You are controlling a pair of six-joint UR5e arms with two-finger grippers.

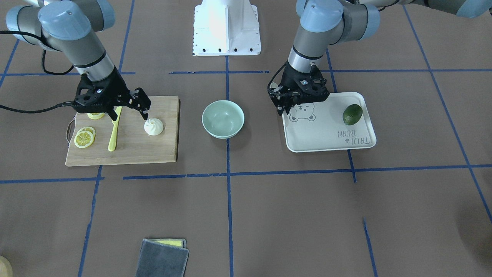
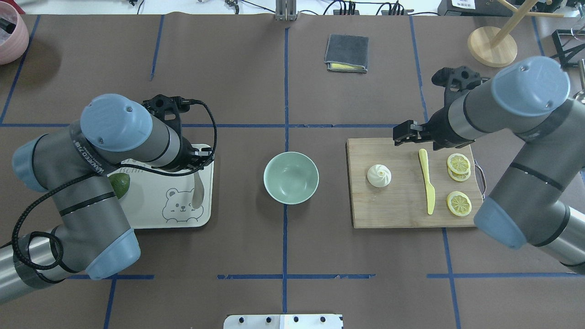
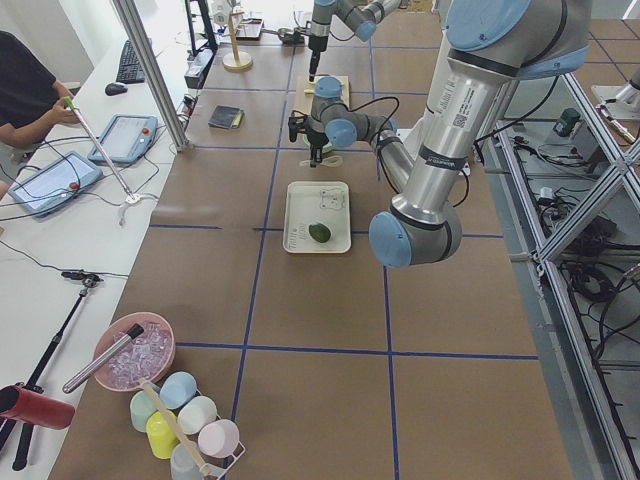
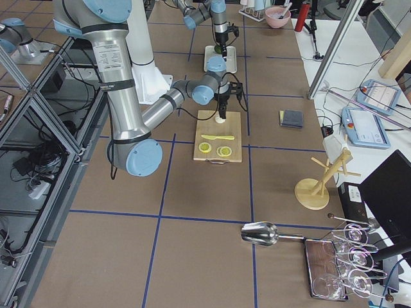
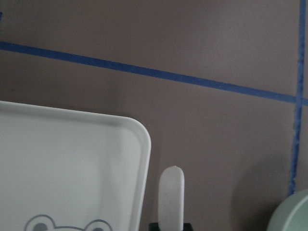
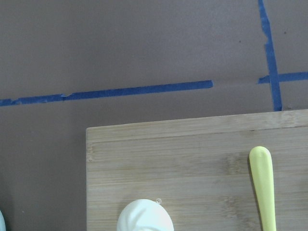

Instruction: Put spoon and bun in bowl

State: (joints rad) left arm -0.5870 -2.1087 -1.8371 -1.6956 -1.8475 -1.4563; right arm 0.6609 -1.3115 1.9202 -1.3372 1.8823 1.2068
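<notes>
The pale mint bowl (image 1: 223, 132) (image 2: 291, 178) stands empty at the table's middle. The white pleated bun (image 1: 153, 127) (image 2: 379, 176) (image 6: 144, 217) sits on the wooden cutting board (image 1: 153, 150). My right gripper (image 1: 128, 112) (image 2: 417, 137) is open and empty, hovering over the board's middle, just beside the bun and above the yellow knife's tip. My left gripper (image 1: 282, 109) (image 2: 203, 160) hovers at the white tray's bowl-side corner, shut on the off-white spoon (image 5: 172, 192), whose handle sticks out over the bare table. The bowl's rim shows in the left wrist view (image 5: 294, 216).
The yellow plastic knife (image 1: 113, 134) (image 6: 262, 187) and lemon slices (image 1: 84, 138) lie on the board. The white bear tray (image 1: 326, 134) (image 5: 72, 154) holds a green avocado (image 1: 352, 114). A folded grey cloth (image 2: 346, 53) lies at the table's far side.
</notes>
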